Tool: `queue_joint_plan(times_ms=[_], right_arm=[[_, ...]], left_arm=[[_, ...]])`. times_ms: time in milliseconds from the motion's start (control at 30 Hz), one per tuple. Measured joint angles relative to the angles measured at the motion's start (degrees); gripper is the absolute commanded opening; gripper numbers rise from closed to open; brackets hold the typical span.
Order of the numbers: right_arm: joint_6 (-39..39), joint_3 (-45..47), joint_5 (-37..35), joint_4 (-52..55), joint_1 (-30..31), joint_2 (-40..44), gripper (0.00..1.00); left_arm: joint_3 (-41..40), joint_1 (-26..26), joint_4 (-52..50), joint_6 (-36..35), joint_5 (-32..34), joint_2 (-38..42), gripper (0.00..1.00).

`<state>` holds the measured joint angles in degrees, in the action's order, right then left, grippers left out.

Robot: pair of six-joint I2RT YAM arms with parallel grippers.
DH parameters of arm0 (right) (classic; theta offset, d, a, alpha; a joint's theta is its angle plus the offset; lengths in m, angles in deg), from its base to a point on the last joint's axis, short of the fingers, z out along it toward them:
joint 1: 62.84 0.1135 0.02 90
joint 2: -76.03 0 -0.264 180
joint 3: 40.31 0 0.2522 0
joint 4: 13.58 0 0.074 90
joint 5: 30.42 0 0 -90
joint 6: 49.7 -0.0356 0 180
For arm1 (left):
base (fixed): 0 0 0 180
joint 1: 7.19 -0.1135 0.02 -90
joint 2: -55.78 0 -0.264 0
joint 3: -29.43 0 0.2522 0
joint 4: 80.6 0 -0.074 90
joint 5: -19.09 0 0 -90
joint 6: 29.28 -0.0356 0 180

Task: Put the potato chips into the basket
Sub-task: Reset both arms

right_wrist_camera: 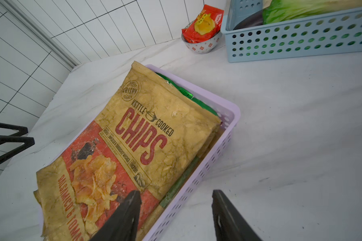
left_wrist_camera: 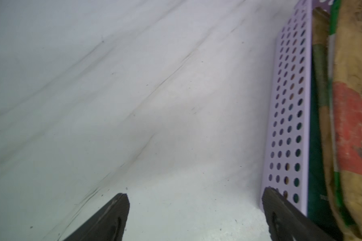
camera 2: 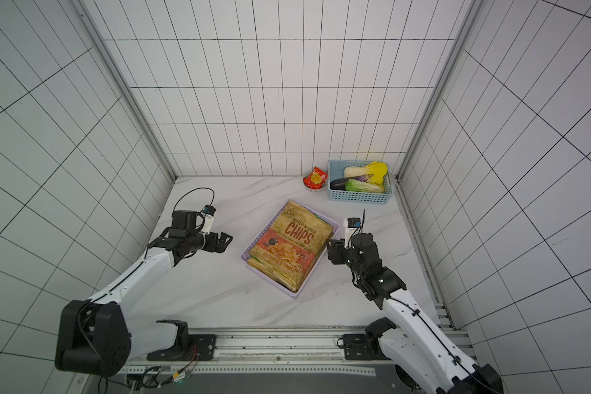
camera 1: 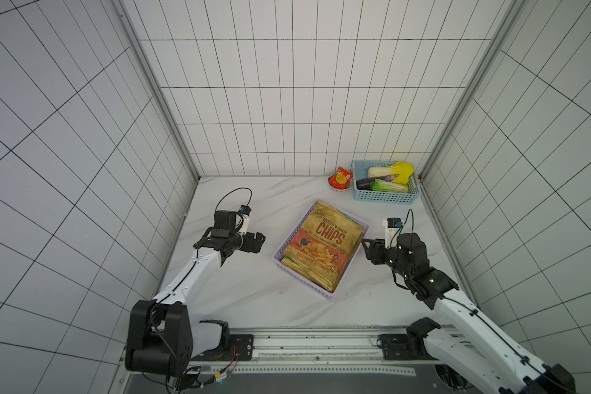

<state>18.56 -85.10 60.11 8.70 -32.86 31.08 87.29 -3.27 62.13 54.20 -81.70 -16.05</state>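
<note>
Surface: white marble-look counter [camera 1: 253, 290], faint grey veins, metal rail along its front edge.
Room: white tiled walls [camera 1: 287, 102] with dark grout on three sides.
Basket [camera 1: 276, 256]: lilac, perforated, mid-counter, set at a slant.
Potato chips [camera 1: 325, 245]: stacked flat inside the basket; tan "CHIPS" bag on top, its upper end over the far rim; green bag edges underneath.
Other stock: light blue basket [camera 1: 382, 197] of vegetables in the far right corner; red snack packet [camera 1: 340, 177] in a small bowl [right_wrist_camera: 201, 47] just beside it.
Left arm [camera 1: 191, 269]: reaches forward, wrist tilted steeply down, pointing at the basket's left side.
Left gripper [camera 1: 258, 242]: jaws spread wide, empty, near the basket but apart from it.
Right arm [camera 1: 458, 307]: reaches in from the right, wrist bent toward the basket.
Right gripper [right_wrist_camera: 176, 196]: jaws apart, nothing held, just beside the basket's right wall; in the wrist view one finger lies over the top bag.
</note>
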Motion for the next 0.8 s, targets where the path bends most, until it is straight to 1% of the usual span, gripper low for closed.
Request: queue_joint_plan(times_ms=[67,200,400,433,467,500,533,633,800], right_arm=[[1.4,0.2,-1.1,-0.3,0.0,2.6,0.57],[3.6,1.1,-4.3,-1.4,0.0,6.6,0.61],[6.1,1.1,-8.2,0.3,0.0,7.0,0.63],[6.2,1.1,-8.9,0.7,0.0,7.0,0.65],[6.4,1.1,-9.6,1.0,0.0,7.0,0.79],[6.8,1.1,-10.3,1.4,0.0,7.0,0.99],[7.3,1.1,-10.8,1.7,0.0,7.0,0.99],[9.3,1.0,-11.1,2.4,0.0,7.1,0.99],[11.9,0.5,-11.3,3.2,0.0,8.5,0.99]], left_arm=[[-0.5,-0.9,3.1,0.7,3.1,0.0,0.98],[-3.0,-1.0,15.1,1.2,8.3,-0.6,0.98],[-10.6,-1.1,32.7,2.4,11.0,-3.7,0.98],[-12.4,-1.1,36.3,3.0,11.2,-4.2,0.98],[-14.7,-1.1,40.8,3.5,11.4,-4.6,0.99],[-17.5,-1.1,46.3,3.8,11.4,-5.3,0.98],[-19.9,-1.1,50.9,3.8,11.3,-6.4,0.98],[-24.4,-1.4,60.0,4.7,11.4,-10.8,0.98],[-25.1,-2.0,67.9,5.8,12.3,-12.6,0.98]])
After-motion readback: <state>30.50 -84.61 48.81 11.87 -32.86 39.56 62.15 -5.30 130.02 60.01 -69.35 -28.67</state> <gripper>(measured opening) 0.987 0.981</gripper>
